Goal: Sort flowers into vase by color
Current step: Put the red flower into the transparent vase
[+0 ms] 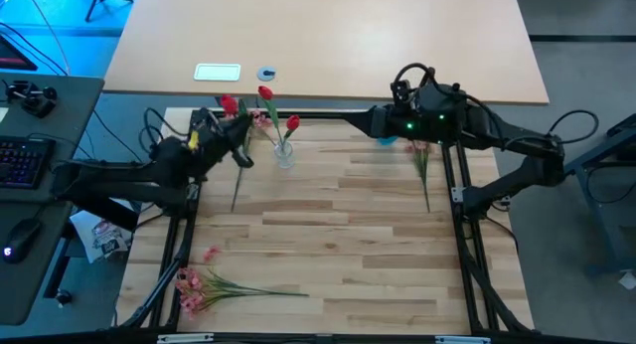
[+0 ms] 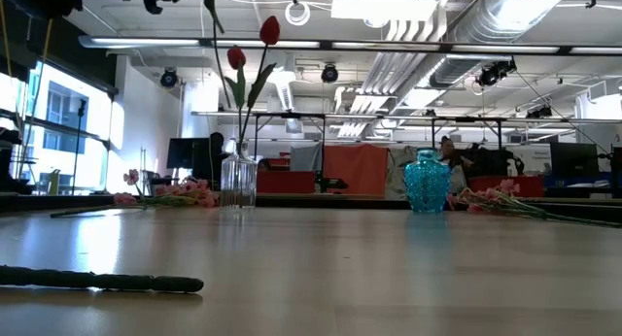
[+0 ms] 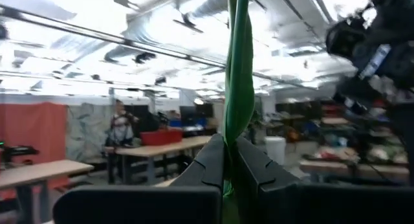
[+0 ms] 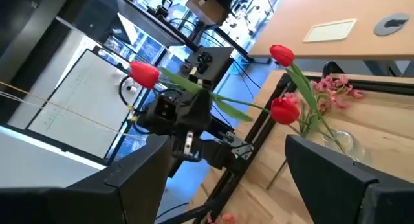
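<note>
Red tulips stand out at the table's far left. Two of them point(image 1: 265, 92) sit with their stems in a clear glass vase point(image 1: 284, 155), with a small pink sprig lying beside it. A third tulip point(image 1: 229, 105) is in the left gripper point(image 1: 241, 143), just beside that vase. The jaws are pressed together on its green stem point(image 3: 238, 88), which runs up between the fingers point(image 3: 210, 162) in the left wrist view. The stem hangs past the gripper toward the table's middle.

The right gripper point(image 1: 383, 120) hovers at the far right edge, over a blue vase point(image 2: 426, 184). Its jaws are spread wide with nothing between them. In the right wrist view its fingers point(image 4: 333, 179) frame the left arm and the glass vase. A pink spray point(image 1: 421, 155) lies flat on the wood just beside the blue vase, its stem pointing toward the near side.

More pink sprays point(image 1: 214, 287) lie in a loose bunch at the near left corner of the table, well apart from both arms. One small pink bloom point(image 1: 211, 253) lies on its own close to that bunch.

Pale wood planks make up the table point(image 1: 348, 235).
</note>
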